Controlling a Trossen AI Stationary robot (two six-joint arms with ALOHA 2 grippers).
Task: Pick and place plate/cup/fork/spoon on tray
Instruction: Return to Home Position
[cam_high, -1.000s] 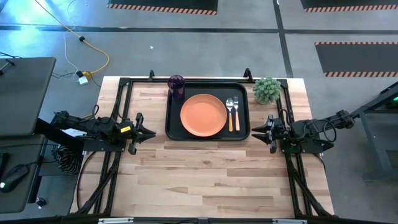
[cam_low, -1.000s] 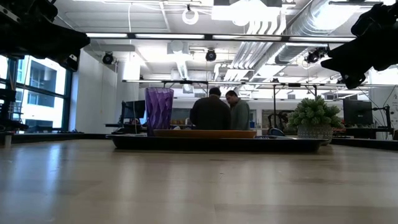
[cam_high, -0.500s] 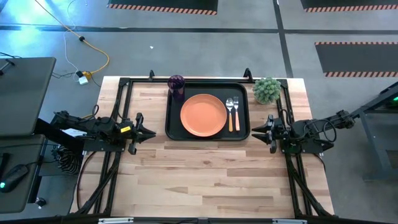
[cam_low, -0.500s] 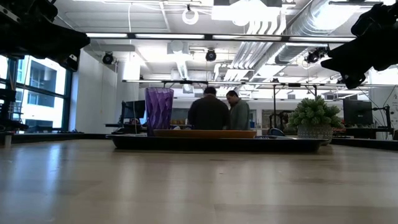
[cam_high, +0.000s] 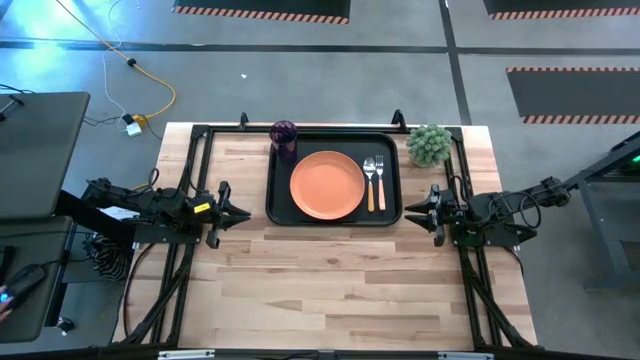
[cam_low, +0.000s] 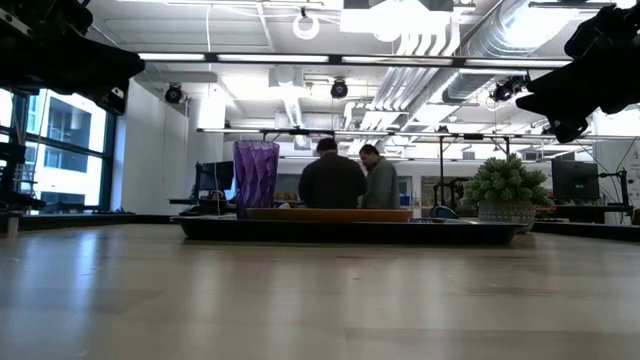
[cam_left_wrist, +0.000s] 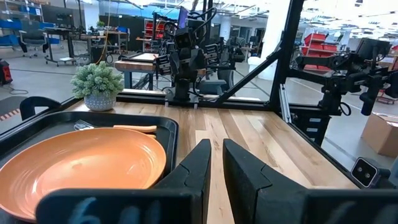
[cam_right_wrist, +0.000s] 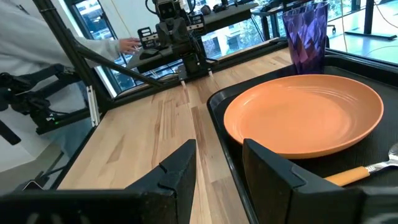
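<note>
Though low view hides the fork (cam_high: 380, 185), left end effector (cam_left_wrist: 216, 148) sits shut and right end effector (cam_right_wrist: 219, 150) sits part open.

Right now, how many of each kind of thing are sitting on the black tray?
Round orange plate: 1
Translucent purple cup: 1
Orange-handled metal fork: 1
Orange-handled metal spoon: 1
Total on the black rectangular tray: 4
</note>
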